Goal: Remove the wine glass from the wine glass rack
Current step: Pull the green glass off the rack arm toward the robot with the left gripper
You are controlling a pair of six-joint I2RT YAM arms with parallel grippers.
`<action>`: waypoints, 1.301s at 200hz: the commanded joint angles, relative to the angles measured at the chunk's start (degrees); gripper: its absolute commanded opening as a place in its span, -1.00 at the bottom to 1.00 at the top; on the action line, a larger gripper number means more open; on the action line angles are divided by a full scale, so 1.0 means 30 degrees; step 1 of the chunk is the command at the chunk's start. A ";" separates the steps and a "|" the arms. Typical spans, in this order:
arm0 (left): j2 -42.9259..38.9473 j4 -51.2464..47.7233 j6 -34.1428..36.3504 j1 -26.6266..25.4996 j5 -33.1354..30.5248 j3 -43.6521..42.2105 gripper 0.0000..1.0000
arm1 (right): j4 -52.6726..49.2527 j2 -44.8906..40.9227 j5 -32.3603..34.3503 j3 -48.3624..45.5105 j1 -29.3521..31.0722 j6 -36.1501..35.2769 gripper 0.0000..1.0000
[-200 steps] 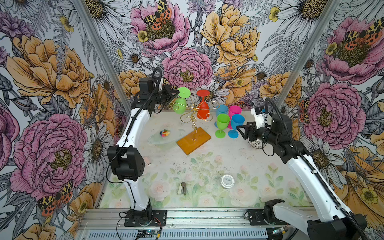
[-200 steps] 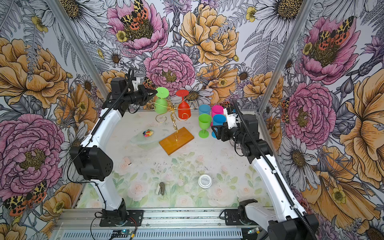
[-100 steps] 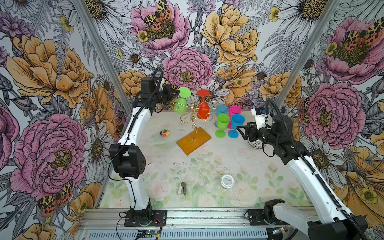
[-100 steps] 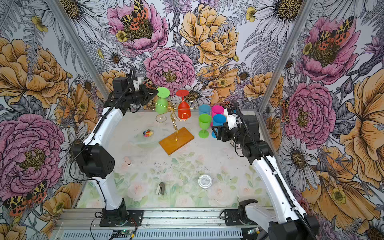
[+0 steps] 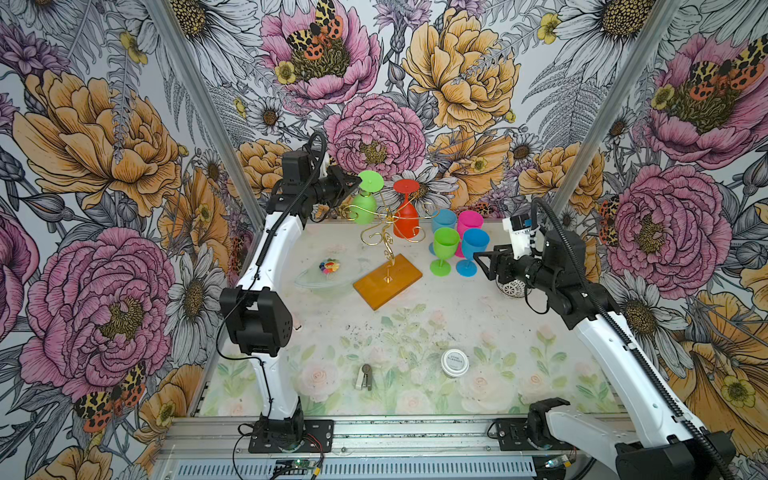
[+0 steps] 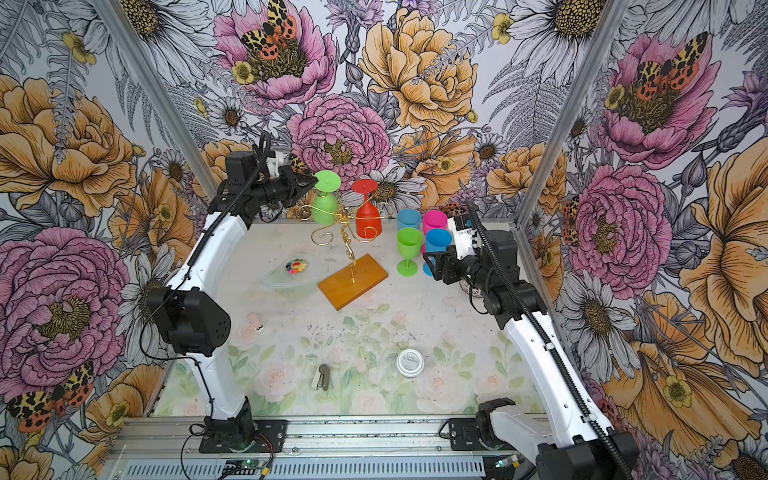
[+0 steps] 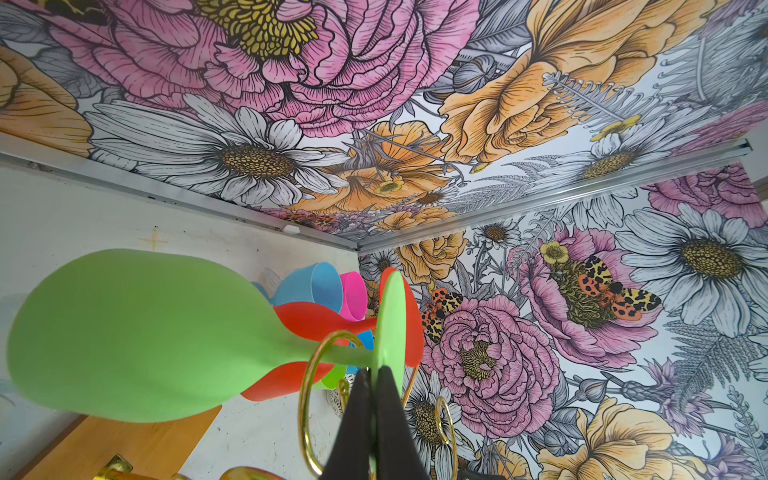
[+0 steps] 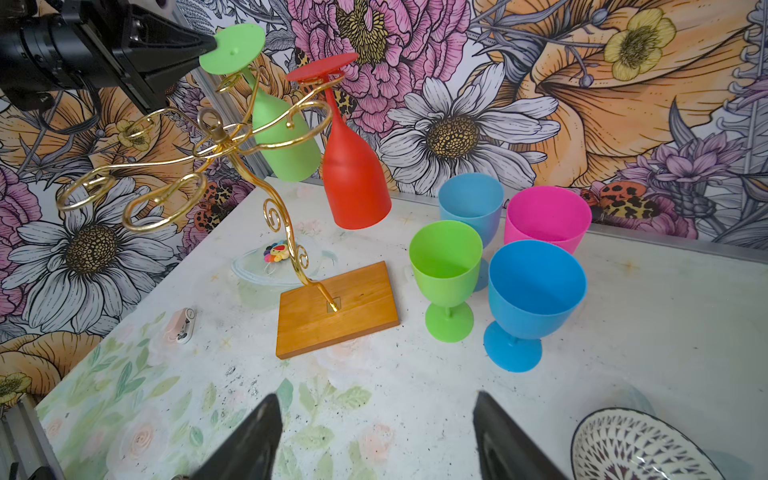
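My main worry is the grip. The left hand [image 5: 354, 183] is closed on only the edge of the foot of the green wine glass [image 5: 365, 202], so the hold is thin. I think the glass can turn or slip out between the fingers [image 7: 390, 399] when I pull. The stem also passes through a curl of the wine glass rack [image 5: 388, 244]. If I pull in a wrong direction, the stem may catch on the gold wire and drag or tip the whole rack on the surface [image 5: 415, 332]. The red glass [image 5: 406, 219] hangs just beside, and a swinging green bowl could knock it.

The green glass hangs bowl down and tilted, at the far left side of the rack. Its foot is up at the fingertips and its bowl is below and beyond the hand. The right hand [image 8: 374, 397] is open and empty, well apart from the rack, near the four standing glasses [image 8: 446, 266].
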 commanded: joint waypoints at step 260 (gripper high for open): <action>-0.3558 0.0221 0.0499 0.0426 0.3739 -0.2841 -1.00 | 0.0466 -0.0041 0.0038 0.0154 0.0262 0.0567 0.46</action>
